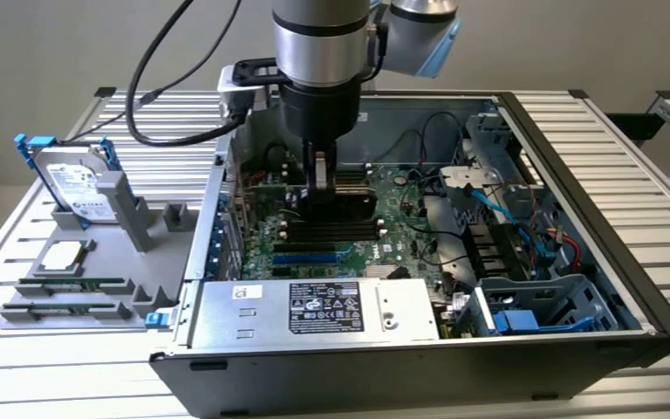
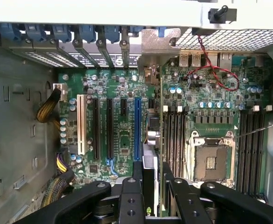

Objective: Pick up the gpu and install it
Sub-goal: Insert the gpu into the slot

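One dark two-fingered gripper (image 1: 321, 185) (image 2: 153, 175) on the grey robot arm hung inside the open black computer case (image 1: 614, 288), its jaws narrow and clamped on the gpu (image 1: 342, 208) (image 2: 153, 135), a flat green circuit-board card with a black heatsink face, held on edge. The card stood low over the green motherboard (image 1: 411, 218) (image 2: 122, 140), between the long blue expansion slot (image 2: 137, 126) and the black memory slots (image 2: 174, 140); whether it touched the board I could not tell. Outside the case, on the exterior view's left, a silver hard drive in a blue frame (image 1: 79, 188) stood in a grey holder tray (image 1: 167, 262).
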{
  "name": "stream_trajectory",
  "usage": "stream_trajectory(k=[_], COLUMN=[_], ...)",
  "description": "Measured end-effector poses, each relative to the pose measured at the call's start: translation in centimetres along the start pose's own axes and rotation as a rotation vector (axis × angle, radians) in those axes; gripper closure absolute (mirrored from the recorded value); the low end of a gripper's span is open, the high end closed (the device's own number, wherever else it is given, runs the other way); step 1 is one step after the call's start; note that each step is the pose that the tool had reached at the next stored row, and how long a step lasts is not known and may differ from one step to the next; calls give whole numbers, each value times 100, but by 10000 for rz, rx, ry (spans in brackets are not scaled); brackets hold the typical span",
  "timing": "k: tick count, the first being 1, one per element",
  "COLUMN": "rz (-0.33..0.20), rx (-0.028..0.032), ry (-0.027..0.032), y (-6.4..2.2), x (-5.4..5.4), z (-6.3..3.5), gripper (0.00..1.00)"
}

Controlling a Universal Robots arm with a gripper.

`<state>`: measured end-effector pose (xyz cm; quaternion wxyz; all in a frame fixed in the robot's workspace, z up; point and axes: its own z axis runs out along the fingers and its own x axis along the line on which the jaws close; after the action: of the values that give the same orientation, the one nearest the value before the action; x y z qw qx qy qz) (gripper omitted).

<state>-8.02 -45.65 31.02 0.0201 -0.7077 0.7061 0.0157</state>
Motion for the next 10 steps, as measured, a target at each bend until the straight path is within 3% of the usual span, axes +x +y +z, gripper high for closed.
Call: stream_trajectory(k=[10], rz=[-1], rx=[-1], ry=[17], y=[7], x=[51], z=[149], gripper=[73])
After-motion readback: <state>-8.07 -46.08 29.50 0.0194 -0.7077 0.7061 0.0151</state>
